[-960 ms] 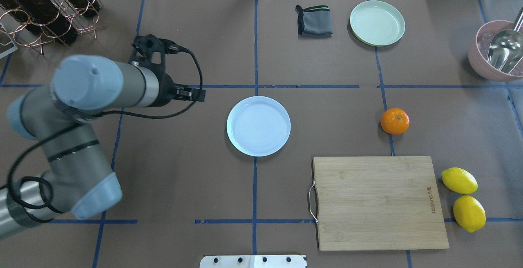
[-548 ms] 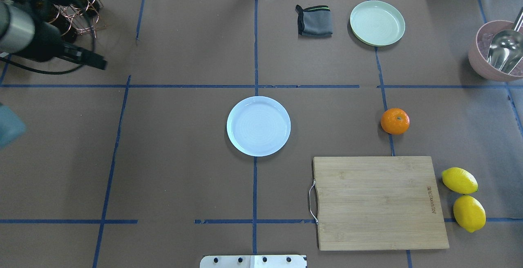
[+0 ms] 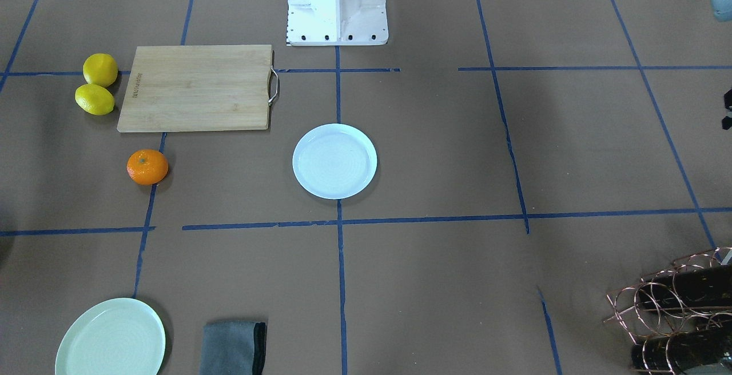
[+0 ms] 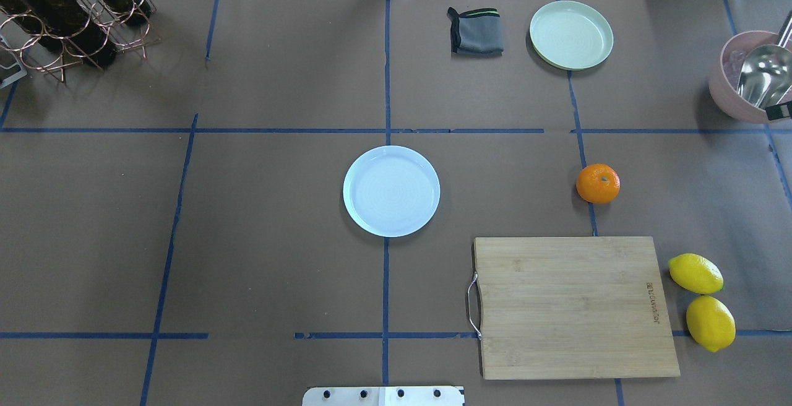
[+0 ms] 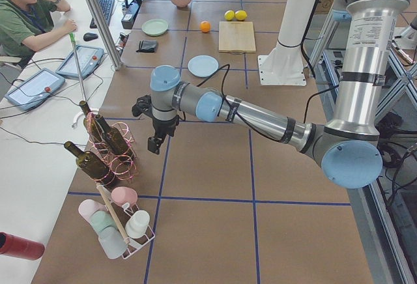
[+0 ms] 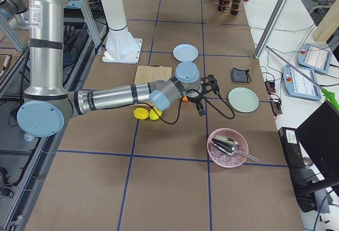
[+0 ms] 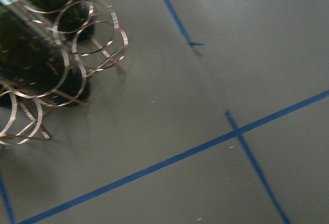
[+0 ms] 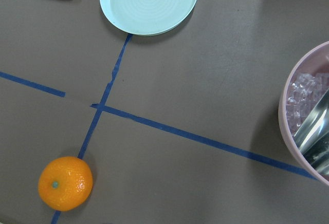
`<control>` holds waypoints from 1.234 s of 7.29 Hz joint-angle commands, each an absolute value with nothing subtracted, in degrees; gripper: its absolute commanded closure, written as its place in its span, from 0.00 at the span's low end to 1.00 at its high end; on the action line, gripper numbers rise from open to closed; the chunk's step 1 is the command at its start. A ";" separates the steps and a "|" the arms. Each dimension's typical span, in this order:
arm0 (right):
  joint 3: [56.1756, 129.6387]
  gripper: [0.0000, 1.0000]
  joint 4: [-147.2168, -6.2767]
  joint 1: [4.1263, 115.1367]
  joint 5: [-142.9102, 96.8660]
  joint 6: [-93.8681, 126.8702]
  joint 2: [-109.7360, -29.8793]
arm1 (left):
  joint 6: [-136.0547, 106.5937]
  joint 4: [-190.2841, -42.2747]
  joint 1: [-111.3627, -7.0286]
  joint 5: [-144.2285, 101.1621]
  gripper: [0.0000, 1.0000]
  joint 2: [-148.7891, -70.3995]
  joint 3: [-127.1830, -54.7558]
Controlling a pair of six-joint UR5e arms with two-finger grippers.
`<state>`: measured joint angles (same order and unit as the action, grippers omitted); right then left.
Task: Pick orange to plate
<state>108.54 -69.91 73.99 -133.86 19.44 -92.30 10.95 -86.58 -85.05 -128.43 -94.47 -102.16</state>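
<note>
Orange (image 4: 598,183) resting on brown-papered table (image 4: 278,239), seen from overhead at three o'clock of white plate (image 4: 391,190), well apart from it, untouched; bamboo cutting board (image 4: 572,307) at six o'clock. Near pink bowl, right gripper (image 6: 200,106); beside wine-bottle rack (image 5: 111,147), left gripper (image 5: 155,142). Opening of both pincers: cannot tell; hold: empty.

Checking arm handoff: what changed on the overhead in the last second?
Left arm withdrew toward the wine rack and left the overhead view; left claw now hangs near the rack. A dark sliver, likely the right claw, has entered at the right edge by the pink bowl. Nothing grasped or released. Orange, plate and the rest unmoved.
</note>
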 commanded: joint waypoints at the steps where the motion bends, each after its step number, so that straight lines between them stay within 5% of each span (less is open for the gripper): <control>1: 110.57 0.00 -73.65 67.45 -128.09 25.00 -91.06 | 20.86 -78.58 -91.21 -129.54 0.00 -89.95 -99.67; 9: 105.13 0.00 -69.89 44.83 -109.51 49.39 -83.06 | 23.38 -78.84 -93.96 -132.19 0.00 -87.71 -101.08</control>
